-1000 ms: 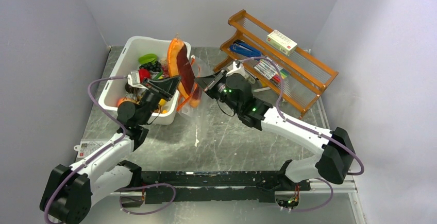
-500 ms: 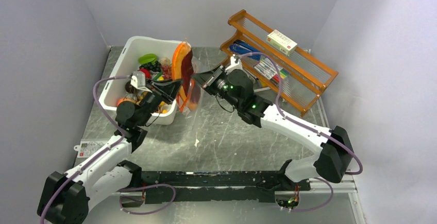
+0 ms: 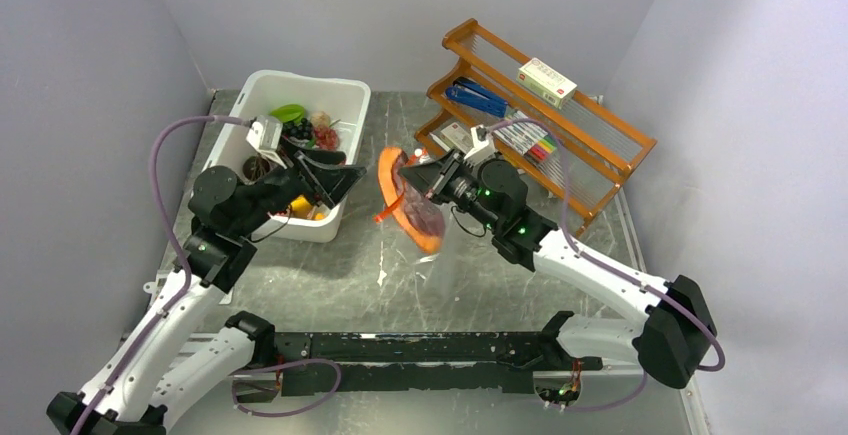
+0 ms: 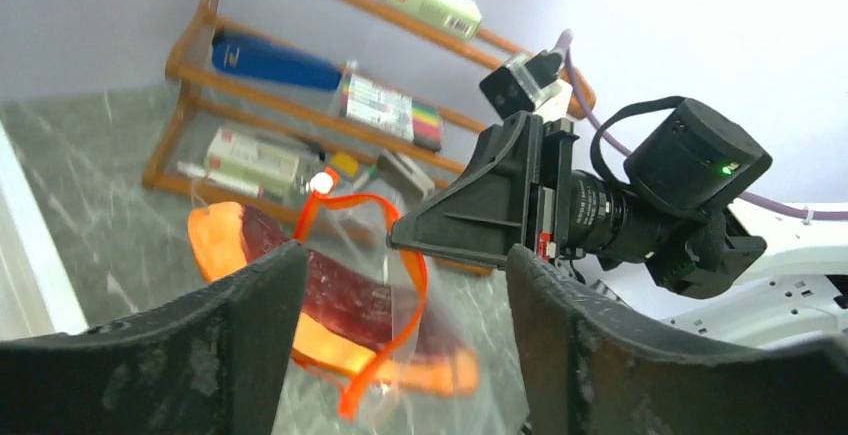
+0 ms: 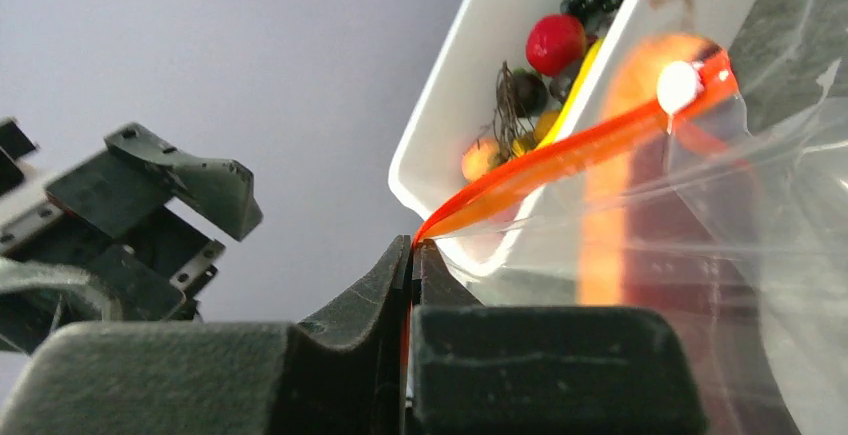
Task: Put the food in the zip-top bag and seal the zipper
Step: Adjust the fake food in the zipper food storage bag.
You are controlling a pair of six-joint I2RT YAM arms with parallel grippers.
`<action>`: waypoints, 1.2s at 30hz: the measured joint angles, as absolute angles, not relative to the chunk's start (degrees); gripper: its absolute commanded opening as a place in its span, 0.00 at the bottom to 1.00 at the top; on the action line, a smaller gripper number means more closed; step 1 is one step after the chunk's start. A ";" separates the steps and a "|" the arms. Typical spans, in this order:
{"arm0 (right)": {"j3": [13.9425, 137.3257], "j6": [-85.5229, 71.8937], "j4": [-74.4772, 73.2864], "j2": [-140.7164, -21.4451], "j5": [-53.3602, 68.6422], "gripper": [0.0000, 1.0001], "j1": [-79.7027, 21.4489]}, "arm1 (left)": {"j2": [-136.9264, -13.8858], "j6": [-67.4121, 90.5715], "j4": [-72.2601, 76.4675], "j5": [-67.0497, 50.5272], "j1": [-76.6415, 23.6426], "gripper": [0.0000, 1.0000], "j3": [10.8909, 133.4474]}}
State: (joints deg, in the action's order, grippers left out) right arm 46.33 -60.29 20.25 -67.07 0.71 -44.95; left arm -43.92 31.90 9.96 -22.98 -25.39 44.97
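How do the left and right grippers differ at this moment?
Jaws: the left gripper stands open; the right gripper is shut. Load: the left gripper holds nothing, while the right gripper pinches the zipper of the zip-top bag, which hangs with the red-brown slab inside. Place: the left gripper is at the white bin corner; the right gripper is over the table beside the wooden rack. Both are raised and face each other.

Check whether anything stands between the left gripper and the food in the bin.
Nothing visible does: the left gripper hangs open at the near right corner of the bin, and the food lies uncovered inside.
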 measured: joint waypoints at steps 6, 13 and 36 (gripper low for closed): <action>43.11 -56.36 21.50 -66.46 5.04 0.00 -44.77 | -46.68 33.98 -6.66 -20.25 -25.41 0.56 49.01; 38.13 -53.23 25.78 -64.29 10.07 0.00 -44.49 | -54.68 37.60 -16.67 -19.55 -25.41 0.62 48.88; 38.00 -50.94 24.01 -51.55 14.66 0.00 -43.09 | -43.29 40.14 -29.56 -16.64 -25.45 0.84 51.44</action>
State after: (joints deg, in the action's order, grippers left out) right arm 38.00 -50.94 24.01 -51.55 14.66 -43.09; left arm -43.29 40.14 -29.56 -16.64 -25.45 51.44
